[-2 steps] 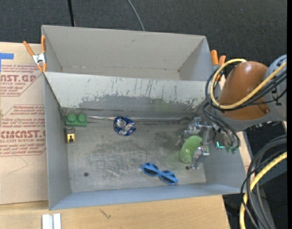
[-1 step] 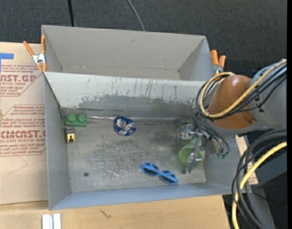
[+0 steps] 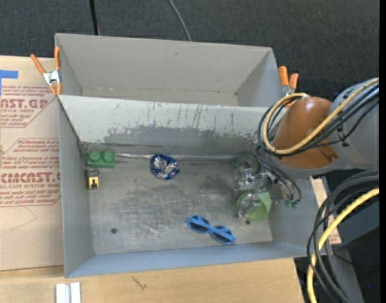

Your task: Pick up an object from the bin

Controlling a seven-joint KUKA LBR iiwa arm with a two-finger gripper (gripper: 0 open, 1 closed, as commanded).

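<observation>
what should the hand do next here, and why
Probably ease straight down a touch. The hand is over the light green piece at the right side of the bin in this view, and no grip on it can be made out yet.

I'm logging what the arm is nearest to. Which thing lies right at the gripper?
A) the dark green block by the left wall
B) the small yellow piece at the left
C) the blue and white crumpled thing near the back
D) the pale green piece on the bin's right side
D: the gripper is on the bin's right side, right against the pale green piece. The other three lie well off to its left.
</observation>
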